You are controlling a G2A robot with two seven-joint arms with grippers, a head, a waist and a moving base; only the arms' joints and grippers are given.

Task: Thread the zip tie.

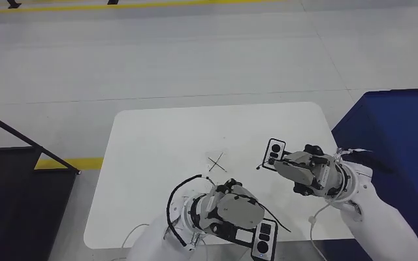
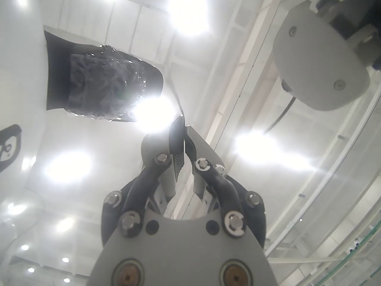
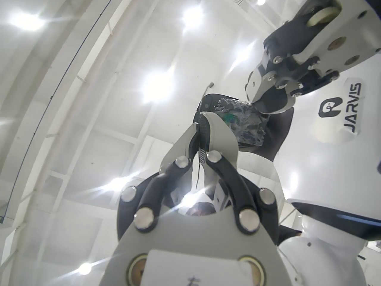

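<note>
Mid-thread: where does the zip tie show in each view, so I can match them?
Left wrist view: the zip tie is a dark strip rising from the shut tips of the left hand.
Right wrist view: a thin black strip pinched in the right hand.
Top view: too thin to place surely; perhaps the dark line beside the left hand.
Shared landmark: the left hand, also seen farther off in the right wrist view.

free: table (image 1: 163,137) far half | blocked: blue box (image 1: 385,130) beside right edge, left claw (image 2: 182,126) near right claw (image 3: 198,120)

Two arms hover over a cross-marked white table (image 1: 163,143).
</note>
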